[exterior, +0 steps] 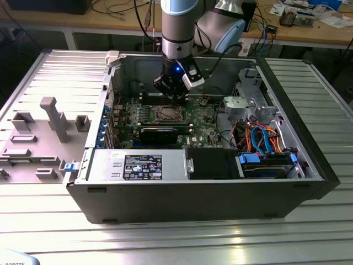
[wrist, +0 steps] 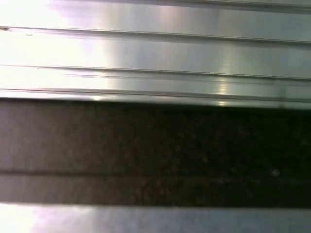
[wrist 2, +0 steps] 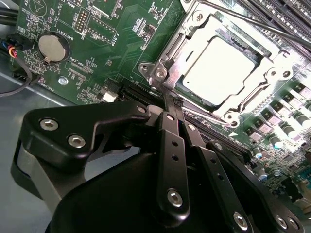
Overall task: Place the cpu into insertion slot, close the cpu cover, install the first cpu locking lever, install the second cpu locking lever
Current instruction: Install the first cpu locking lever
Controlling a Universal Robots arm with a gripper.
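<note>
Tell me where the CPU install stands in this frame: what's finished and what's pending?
Done: the cpu sits in the insertion slot, and the cpu cover lies closed over its edges, as the second wrist view shows. In hand: the hand, fingers together, has its tip at the socket corner, against a thin locking lever. Left: whether either lever is latched cannot be told from these views.

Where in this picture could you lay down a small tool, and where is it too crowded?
Free: the ribbed metal table in front of the computer case, and the strip at the exterior view's right of it. Crowded: the grey fixture tray with its blocks, the green circuit board under the gripper, and the cable bundle.
</note>
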